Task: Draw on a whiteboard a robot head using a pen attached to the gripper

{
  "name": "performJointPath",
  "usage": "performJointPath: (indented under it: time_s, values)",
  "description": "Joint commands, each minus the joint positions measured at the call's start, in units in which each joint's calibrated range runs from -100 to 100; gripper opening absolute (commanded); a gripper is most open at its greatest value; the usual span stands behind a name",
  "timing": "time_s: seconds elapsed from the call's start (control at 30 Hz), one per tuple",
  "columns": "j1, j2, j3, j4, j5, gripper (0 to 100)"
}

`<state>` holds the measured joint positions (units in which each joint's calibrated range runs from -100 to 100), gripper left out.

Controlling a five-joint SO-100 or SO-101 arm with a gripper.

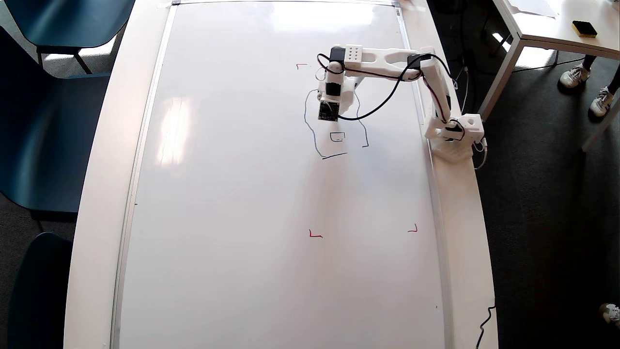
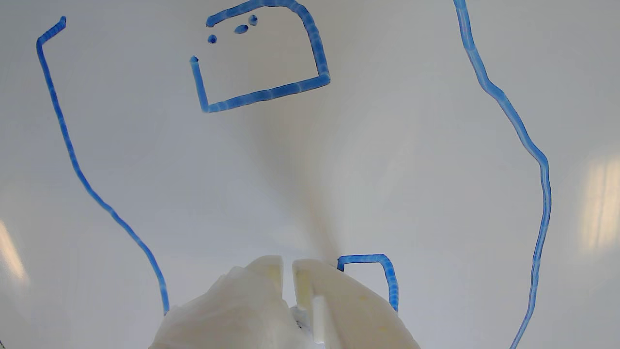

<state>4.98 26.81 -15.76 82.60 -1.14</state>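
At a small square (image 2: 375, 276) inside the robot head (image 1: 334, 128) on the whiteboard (image 1: 232, 218), upper right of board centre in the overhead view, above the finished square (image 2: 264, 58). Working with the gripper (image 2: 288, 264) fingers pressed nearly together, only a thin slit between; no pen held. Advised: keeping tip pressure light and even, closing corners squarely, staying inside the outline.

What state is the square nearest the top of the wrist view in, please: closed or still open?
Open. The square has a gap at its upper left, where only three loose dots sit between the line ends on the whiteboard.
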Motion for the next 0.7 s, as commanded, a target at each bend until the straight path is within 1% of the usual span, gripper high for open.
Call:
performJointPath:
  time_s: [0.0,0.13,0.27,0.5,0.67]
  values:
    - [-2.3,-12.5,2.9,3.0,-1.0,1]
    - [-4.8,-22.0,14.6,3.2,-2.0,1]
    - [-4.3,-25.6,22.4,3.0,-2.2,1]
    - [-2.7,-24.3,24.9,0.9,-2.2,1]
    - [-2.8,-19.6,21.1,0.9,-2.2,1]
